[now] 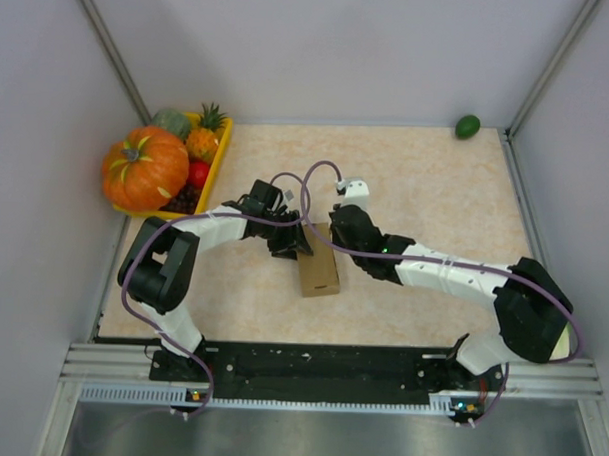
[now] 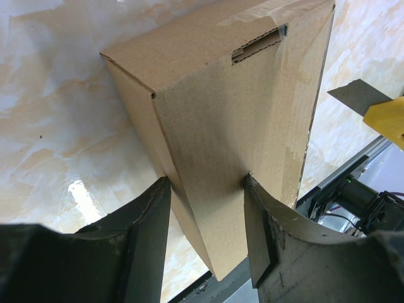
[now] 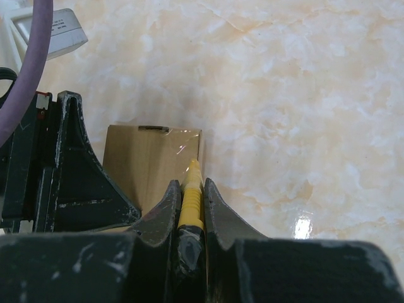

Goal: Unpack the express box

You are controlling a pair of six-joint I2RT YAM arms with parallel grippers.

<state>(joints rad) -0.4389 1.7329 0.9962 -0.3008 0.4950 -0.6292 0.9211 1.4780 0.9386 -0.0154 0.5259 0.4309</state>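
The express box point(image 1: 320, 276), plain brown cardboard sealed with clear tape, lies on the table between the two arms. My left gripper point(image 2: 207, 183) is shut on its left edge, one finger on the top and the other at the left side of the box point(image 2: 221, 107). A short ragged slit point(image 2: 255, 47) shows in the taped top at its near end. My right gripper point(image 3: 189, 184) is shut on a yellow utility knife point(image 3: 191, 196), whose tip lies over the taped top of the box point(image 3: 145, 158) by its right edge. The knife's grey blade point(image 2: 358, 98) also shows beside the box in the left wrist view.
A yellow fruit tray point(image 1: 217, 170) at the back left holds a large orange pumpkin point(image 1: 144, 168), a pineapple point(image 1: 204, 136) and other fruit. A green fruit point(image 1: 468, 126) lies at the back right corner. Grey walls close three sides; a black rail point(image 1: 320, 364) runs along the near edge.
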